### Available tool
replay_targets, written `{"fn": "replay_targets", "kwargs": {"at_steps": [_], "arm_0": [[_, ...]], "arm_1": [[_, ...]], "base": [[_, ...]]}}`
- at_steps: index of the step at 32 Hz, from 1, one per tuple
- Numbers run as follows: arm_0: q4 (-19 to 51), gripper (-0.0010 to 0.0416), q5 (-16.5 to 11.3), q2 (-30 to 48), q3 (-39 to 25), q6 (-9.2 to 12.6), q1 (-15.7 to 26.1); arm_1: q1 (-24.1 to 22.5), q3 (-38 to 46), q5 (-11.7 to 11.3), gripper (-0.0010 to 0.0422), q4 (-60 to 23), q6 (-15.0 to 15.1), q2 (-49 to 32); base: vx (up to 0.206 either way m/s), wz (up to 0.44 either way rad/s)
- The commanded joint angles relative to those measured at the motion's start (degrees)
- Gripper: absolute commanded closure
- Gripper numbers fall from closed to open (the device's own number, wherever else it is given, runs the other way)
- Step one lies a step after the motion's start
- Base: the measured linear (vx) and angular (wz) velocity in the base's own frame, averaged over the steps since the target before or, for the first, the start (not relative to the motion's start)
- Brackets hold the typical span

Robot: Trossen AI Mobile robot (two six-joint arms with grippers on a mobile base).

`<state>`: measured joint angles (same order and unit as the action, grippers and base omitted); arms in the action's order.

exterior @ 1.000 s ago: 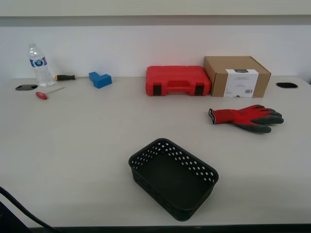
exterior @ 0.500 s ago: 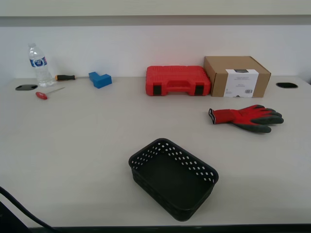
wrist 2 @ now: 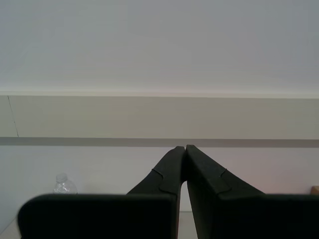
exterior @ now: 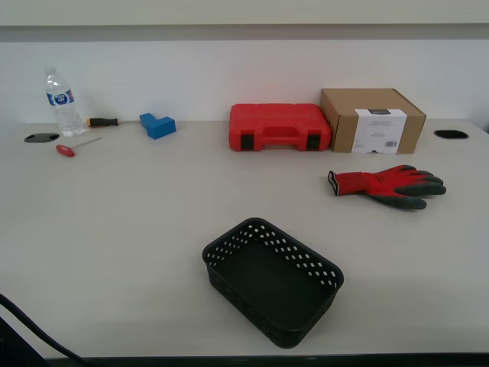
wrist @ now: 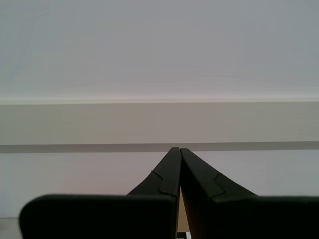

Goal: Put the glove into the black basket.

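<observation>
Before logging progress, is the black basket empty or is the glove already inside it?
Empty. The black basket shows only its bare floor, and the glove lies flat on the table, apart from it.

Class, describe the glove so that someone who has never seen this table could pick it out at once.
Find the cardboard box by the wall. Just in front of it the glove lies flat on the table. Unlike the red tool case nearby, it is soft, with dark grey fingertips.

A red knit glove [exterior: 386, 184] with dark grey coated fingers lies flat on the table, just in front of the cardboard box [exterior: 372, 120], cuff toward the basket's side. The empty black perforated basket [exterior: 272, 280] sits askew, well apart from the box.
</observation>
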<state>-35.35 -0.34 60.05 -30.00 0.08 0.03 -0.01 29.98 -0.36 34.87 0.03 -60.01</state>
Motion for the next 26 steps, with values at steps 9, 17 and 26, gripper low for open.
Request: {"fn": "replay_targets", "kwargs": {"at_steps": [9,17,26], "arm_0": [[-0.15,0.0405,0.0,0.0,-0.04,0.04,0.02],[-0.15,0.0405,0.0,0.0,-0.04,0.04,0.02],[-0.13,0.0405,0.0,0.0,-0.04,0.02,0.02]], "arm_1": [[0.02,0.02,-0.07,0.0412,0.31,0.0,-0.02],[0.02,0.02,-0.04,0.0412,0.31,0.0,-0.02],[0.02,0.02,-0.07,0.0412,0.31,0.02,-0.02]], "base": [[0.0,0.0],[0.0,0.0],[0.0,0.0]]}}
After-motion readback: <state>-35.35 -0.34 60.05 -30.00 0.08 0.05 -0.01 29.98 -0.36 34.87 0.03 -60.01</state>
